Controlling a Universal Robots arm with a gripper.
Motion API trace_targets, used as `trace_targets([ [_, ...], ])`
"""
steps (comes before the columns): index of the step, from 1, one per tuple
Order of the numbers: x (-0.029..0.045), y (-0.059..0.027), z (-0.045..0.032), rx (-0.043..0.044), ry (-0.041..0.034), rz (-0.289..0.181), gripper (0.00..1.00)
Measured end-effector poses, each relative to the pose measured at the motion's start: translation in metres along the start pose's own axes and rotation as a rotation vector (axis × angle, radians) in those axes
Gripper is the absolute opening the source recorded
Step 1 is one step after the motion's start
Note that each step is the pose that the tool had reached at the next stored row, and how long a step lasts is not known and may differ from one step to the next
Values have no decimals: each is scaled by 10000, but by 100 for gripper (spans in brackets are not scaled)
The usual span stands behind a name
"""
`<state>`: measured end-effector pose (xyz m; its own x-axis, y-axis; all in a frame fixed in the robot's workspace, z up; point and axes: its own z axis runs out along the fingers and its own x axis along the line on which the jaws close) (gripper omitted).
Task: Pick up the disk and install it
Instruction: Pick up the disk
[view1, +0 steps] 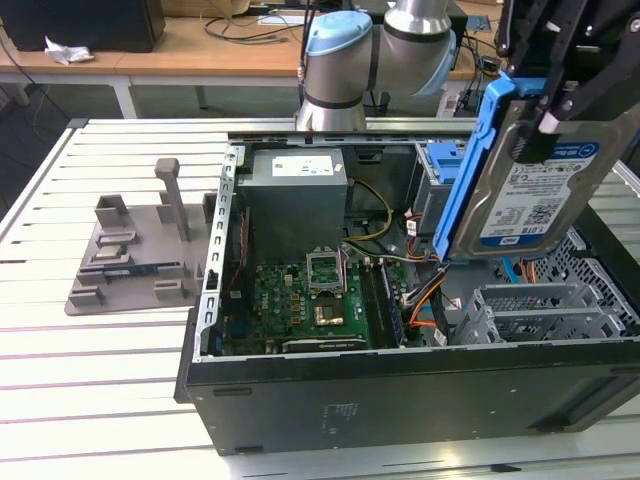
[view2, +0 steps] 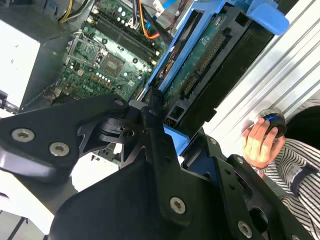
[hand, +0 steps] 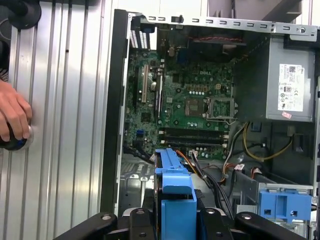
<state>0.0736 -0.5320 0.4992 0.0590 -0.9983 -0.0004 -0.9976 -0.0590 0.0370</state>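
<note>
- The black claw gripper (view1: 545, 105) of the arm was clamped on the disk (view1: 540, 195), a rectangular silver metal hard drive with a white-and-blue label, framed by a blue plastic carrier bracket.
- The disk hung in the air on its edge, a little tilted. It was over the part of the open black metal computer case (view1: 400, 390) that lay toward the exterior view's right, and its label faced the exterior camera.
- In the second wrist view the black fingers (view2: 150, 112) pressed on the end of the disk (view2: 210, 60), and its green circuit side with the connector was visible.
- The case lay on its side on the slatted silver metal tabletop (view1: 100, 400), with the open side up.
- Inside the case, a green motherboard (view1: 310, 300) covered the floor.
- A grey box-shaped power supply (view1: 295, 195) with a white sticker sat in the far corner of the case.
- A silver perforated drive cage (view1: 540, 310) stood below the hanging disk, near the front wall of the case.
- A second blue plastic carrier (view1: 445, 165) sat in a bay against the far wall.
- Orange and yellow cables (view1: 425, 295) ran between the motherboard and the cage.
- A grey plastic fixture plate (view1: 135, 250) with upright posts lay on the tabletop beside the case, toward the exterior view's left edge.
- In both wrist views a person's hand (view2: 257, 142) rested on a round black button (view2: 272, 122) on the tabletop, outside the case.
</note>
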Motion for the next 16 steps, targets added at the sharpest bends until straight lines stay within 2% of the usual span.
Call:
trace_targets([
  [1,3,-52,-1,-1,-1,2,37],
  [7,11,-189,-4,-3,0,1,37],
  [16,44,-730,-12,-14,-2,1,37],
])
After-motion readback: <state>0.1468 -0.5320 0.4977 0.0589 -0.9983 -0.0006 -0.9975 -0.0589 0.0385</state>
